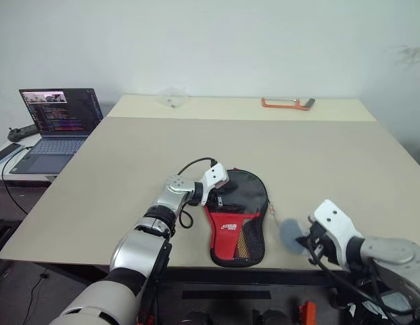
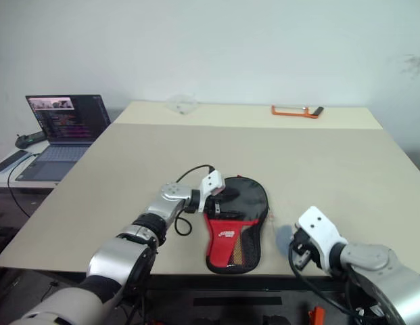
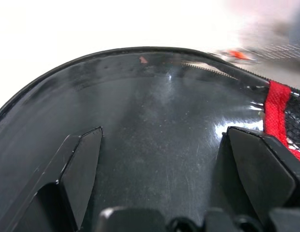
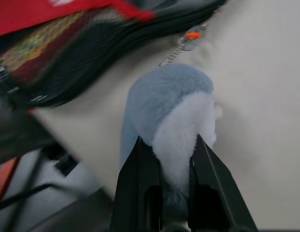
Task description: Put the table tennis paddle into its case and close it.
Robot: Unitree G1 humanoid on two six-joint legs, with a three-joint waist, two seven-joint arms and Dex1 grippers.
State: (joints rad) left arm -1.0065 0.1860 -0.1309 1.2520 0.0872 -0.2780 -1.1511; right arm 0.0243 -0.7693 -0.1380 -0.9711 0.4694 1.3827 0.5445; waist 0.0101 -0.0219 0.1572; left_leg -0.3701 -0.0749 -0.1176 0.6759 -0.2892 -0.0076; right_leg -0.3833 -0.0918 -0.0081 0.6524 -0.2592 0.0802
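The case lies flat near the table's front edge, glossy black above, red with a white logo and mesh below. The paddle is hidden. My left gripper rests over the case's upper left part; in the left wrist view it is open, its fingers spread above the black surface. My right gripper is shut on a grey and white plush charm, which a thin chain links to the case's rim. That charm hangs just right of the case at the table's edge.
An open laptop stands on a side desk to the left. At the table's far side lie an orange-handled saw and a clear plastic piece. The table's front edge runs just under the case.
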